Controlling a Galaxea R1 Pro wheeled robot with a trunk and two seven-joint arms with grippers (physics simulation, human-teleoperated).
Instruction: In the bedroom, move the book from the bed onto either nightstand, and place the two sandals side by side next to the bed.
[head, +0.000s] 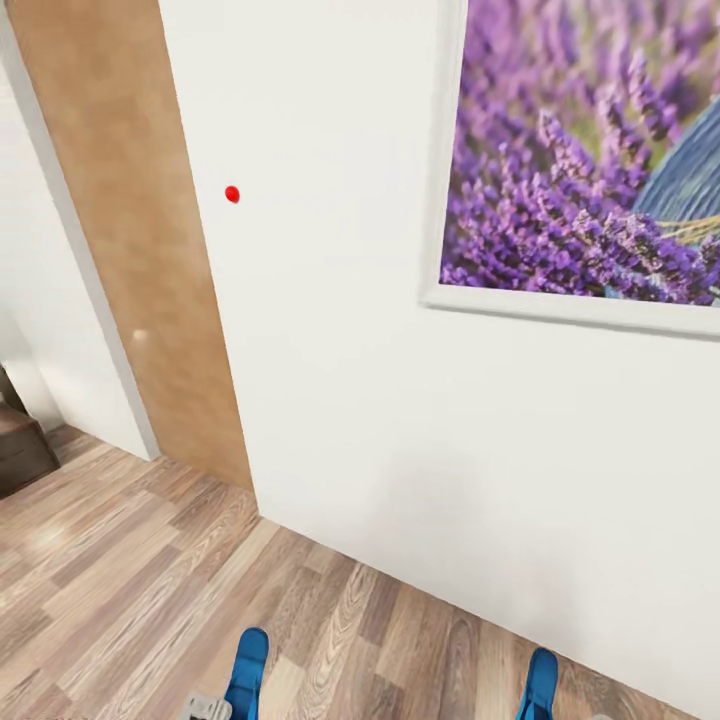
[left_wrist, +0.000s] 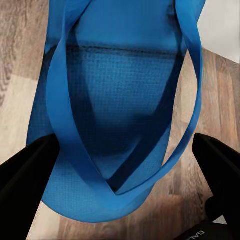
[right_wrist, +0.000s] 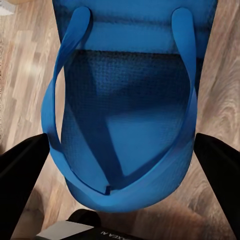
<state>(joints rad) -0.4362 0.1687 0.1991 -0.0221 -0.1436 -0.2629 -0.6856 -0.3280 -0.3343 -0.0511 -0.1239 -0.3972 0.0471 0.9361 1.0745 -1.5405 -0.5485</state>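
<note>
The head view faces a white wall (head: 330, 380) with a framed lavender picture (head: 590, 150) at 2 o'clock, a wooden door (head: 130, 230) at 10 o'clock and wood-plank floor (head: 150, 570) below. One blue sandal (head: 247, 672) shows at 7 o'clock, the other sandal (head: 539, 686) at 5 o'clock, well apart. In each wrist view the left tool (left_wrist: 122, 165) and right tool (right_wrist: 120, 170) clamp a sandal, black fingers (left_wrist: 27, 175) pressing its two edges above the floor

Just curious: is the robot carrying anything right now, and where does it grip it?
Apparently a blue sandal in each gripper: left sandal, right sandal, each between dark fingers near one end.
</note>
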